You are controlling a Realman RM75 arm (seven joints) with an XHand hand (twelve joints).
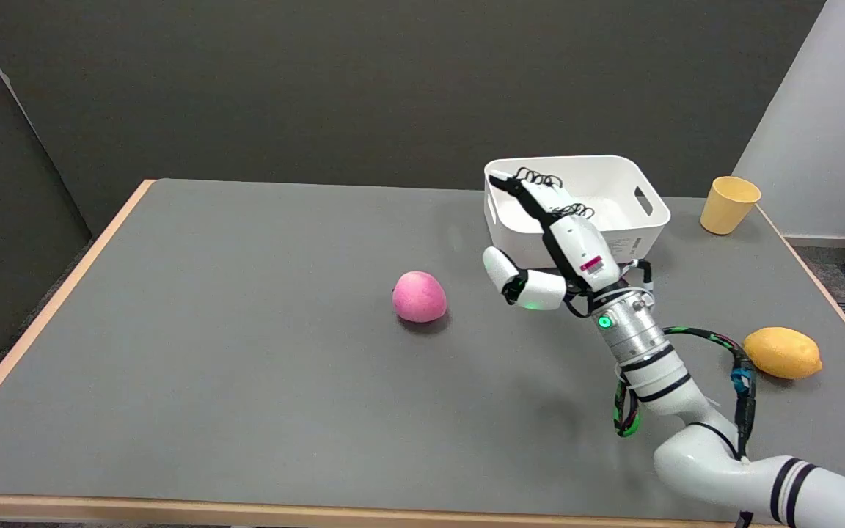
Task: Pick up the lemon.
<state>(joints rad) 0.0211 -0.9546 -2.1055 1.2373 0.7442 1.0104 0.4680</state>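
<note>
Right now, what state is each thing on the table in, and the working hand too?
right hand: open, fingers extended, holding nothing, raised in front of the bin
lemon: lying on the table, untouched
pink fruit: resting on the table, free
white bin: upright, nothing seen in the visible part
yellow cup: upright

- right arm (694, 425) comes in from the lower right, angled up and across
- right hand (558, 246) in the air, fingers straight out, thumb (514, 277) sticking sideways, holding nothing

The right hand (551, 249) covers part of the white rectangular plastic bin's (650, 209) near wall and floor. The right arm is cut off at the frame's lower right edge.
</note>
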